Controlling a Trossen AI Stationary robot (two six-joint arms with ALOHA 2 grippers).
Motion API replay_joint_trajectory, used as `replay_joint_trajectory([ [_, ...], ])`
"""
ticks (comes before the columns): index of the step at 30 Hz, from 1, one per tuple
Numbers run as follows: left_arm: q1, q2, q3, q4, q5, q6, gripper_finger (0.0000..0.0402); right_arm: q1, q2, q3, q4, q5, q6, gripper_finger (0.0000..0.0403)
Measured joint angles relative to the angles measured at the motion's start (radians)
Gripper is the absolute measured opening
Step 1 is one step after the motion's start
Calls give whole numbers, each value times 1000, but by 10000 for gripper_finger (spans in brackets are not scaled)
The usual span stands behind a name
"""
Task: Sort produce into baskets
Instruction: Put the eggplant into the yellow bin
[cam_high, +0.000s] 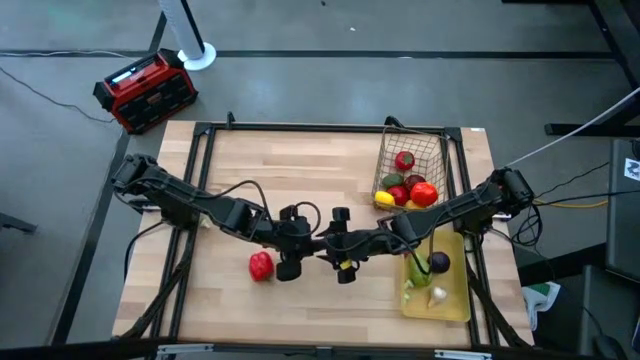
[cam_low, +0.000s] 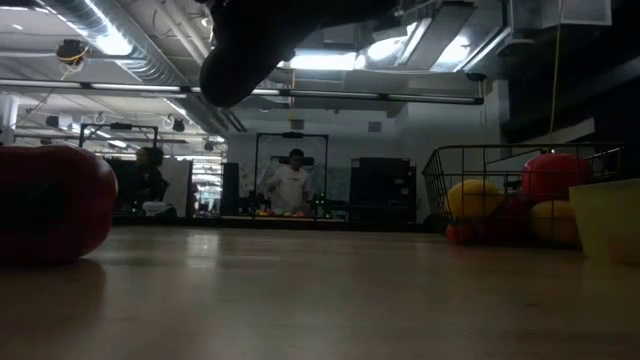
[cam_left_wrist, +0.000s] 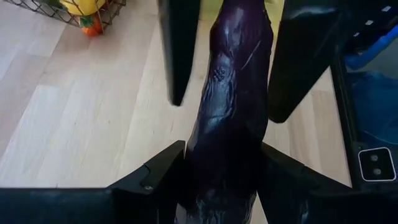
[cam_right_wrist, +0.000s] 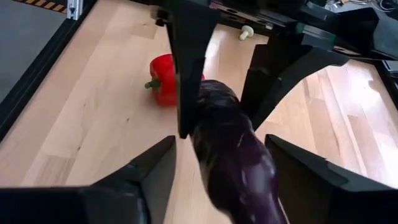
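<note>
eggplant (cam_left_wrist: 233, 112): 1, gripped by left fingers (cam_left_wrist: 177, 180) | right fingers (cam_right_wrist: 155, 168) straddle it, not clamped | baskets: 2

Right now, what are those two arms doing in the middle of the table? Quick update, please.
Left gripper shut on eggplant, mid-table. Right gripper open around the eggplant's other end, handover under way. Red pepper loose on table; wire basket and yellow tray part filled.

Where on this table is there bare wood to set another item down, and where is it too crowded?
Free: the wide strip between the table's left edge and the red pepper, and the far-left stretch beside the wire basket. Crowded: the middle, where the left gripper and right gripper meet around an eggplant, and the yellow tray at the right.
</note>
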Motion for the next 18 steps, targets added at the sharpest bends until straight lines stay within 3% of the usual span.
replay_joint_trajectory([
  [11,0,0,0,-10,1,7,173,1,0,0,0,0,1,131],
  [18,5,0,0,-11,23,0,178,1,0,0,0,-2,2,111],
])
